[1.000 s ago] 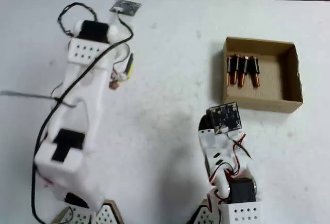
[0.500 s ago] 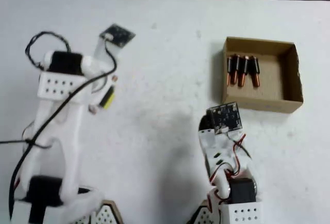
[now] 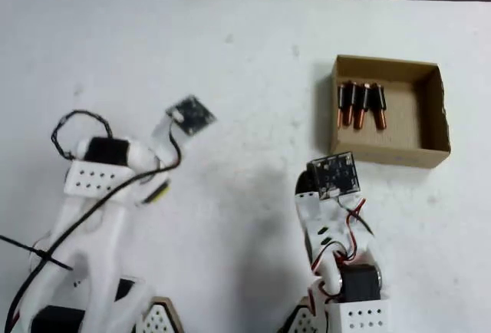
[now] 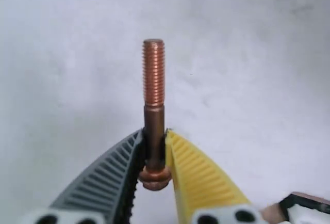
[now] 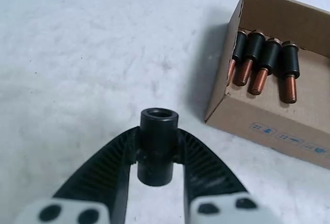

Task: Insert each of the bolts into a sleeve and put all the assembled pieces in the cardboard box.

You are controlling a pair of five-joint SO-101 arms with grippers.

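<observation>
My left gripper (image 4: 154, 135) is shut on a copper bolt (image 4: 153, 79), gripping the smooth shank just above the head so the threaded end points away from the fingers. In the high view this gripper (image 3: 157, 190) hangs over the near left of the table. A black sleeve (image 5: 157, 141) is held in my right gripper (image 5: 157, 131), its open bore facing up. The cardboard box (image 3: 391, 155) stands at the right and holds several assembled pieces (image 3: 360, 105), also seen from the right wrist as the assembled pieces (image 5: 263, 64) in the box (image 5: 258, 118).
The right arm (image 3: 337, 225) stands just in front of the box's near left corner. White table (image 3: 253, 64) lies bare between the two arms and across the far side.
The left arm has drawn back from the far left of the table toward the near edge, carrying the bolt. The right arm has not moved.
</observation>
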